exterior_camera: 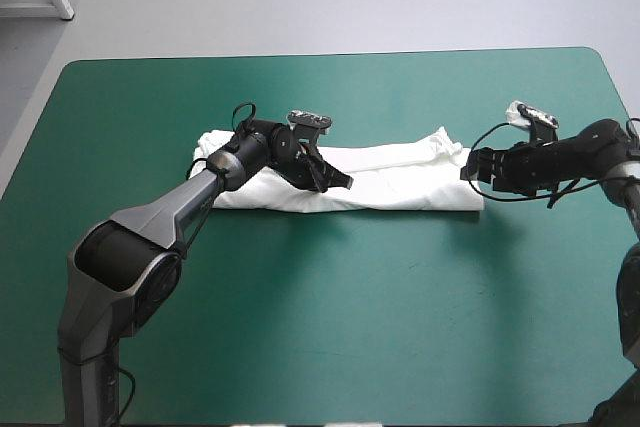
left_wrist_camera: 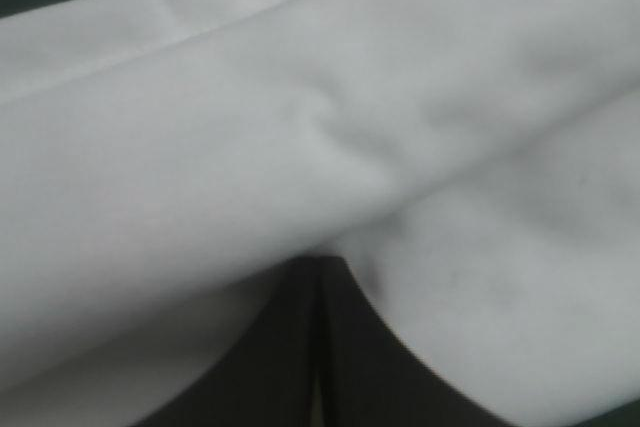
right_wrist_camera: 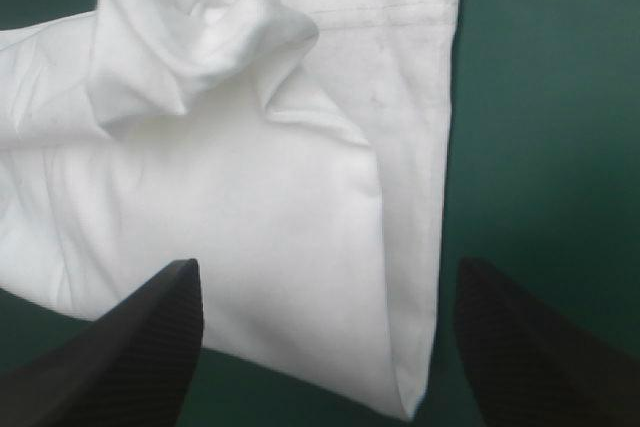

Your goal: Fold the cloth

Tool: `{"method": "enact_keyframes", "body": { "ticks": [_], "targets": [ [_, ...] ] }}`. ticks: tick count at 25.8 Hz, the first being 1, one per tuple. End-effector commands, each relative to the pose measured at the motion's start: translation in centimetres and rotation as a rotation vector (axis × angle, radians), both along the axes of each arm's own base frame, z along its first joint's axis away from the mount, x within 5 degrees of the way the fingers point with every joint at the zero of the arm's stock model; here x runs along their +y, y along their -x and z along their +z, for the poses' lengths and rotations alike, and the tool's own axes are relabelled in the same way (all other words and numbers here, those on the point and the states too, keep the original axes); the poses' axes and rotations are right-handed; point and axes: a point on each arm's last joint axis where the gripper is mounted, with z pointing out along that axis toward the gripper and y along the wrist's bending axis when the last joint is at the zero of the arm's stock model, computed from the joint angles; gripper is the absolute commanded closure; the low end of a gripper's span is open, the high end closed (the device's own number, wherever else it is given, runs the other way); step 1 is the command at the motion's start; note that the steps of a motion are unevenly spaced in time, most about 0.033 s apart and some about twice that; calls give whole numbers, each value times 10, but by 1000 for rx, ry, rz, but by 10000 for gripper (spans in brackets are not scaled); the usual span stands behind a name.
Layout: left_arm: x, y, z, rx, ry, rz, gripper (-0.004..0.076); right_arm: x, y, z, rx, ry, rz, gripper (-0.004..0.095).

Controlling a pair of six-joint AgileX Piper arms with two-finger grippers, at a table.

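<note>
A white T-shirt (exterior_camera: 400, 185), folded into a long strip, lies across the middle of the teal-green table (exterior_camera: 350, 327). The left gripper (left_wrist_camera: 320, 265) is pinched on the strip left of its middle, a pale sliver of cloth between its black fingers. The right gripper (right_wrist_camera: 327, 265) hovers at the hemmed right end with fingers spread, a bunched fold just beyond them. We judge the next fold to be end over end. We would have the right fingers take every layer at the hem squarely, lift low and carry evenly, so the strip does not twist.
</note>
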Motion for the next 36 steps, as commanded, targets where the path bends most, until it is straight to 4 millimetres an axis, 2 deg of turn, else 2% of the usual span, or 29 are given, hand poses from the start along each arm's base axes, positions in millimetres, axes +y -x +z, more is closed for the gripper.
{"method": "enact_keyframes", "body": {
  "ticks": [1, 9, 11, 13, 16, 17, 23, 26, 30, 36],
  "targets": [
    [-6, 4, 25, -54, 60, 5, 732, 2, -10, 4, -55, -93, -10, 252],
    [-7, 5, 25, -47, 61, 2, 732, 10, -17, -23, 13, -129, 46, 252],
    [-7, 5, 25, -47, 61, 2, 732, 21, -17, -25, 14, -106, 79, 293],
    [-7, 6, 25, -40, 60, 4, 732, 34, -19, -26, -10, -77, 95, 479],
    [-7, 6, 25, -31, 57, 3, 732, 42, -25, -23, -60, -48, 82, 924],
    [-7, 6, 25, -32, 55, 3, 732, 42, -26, -20, -70, -49, 81, 917],
    [-7, 7, 25, -28, 62, 5, 732, 43, -23, 39, -221, -50, 84, 923],
    [-8, 7, 25, -23, 70, 8, 732, 47, -14, 89, -324, -84, 107, 923],
    [-10, 8, 26, -9, 106, 16, 732, 60, -4, 135, -430, -119, 143, 923],
    [-20, 12, 28, -13, 148, 5, 732, 87, 4, 184, -546, -159, 207, 923]
  ]
}}
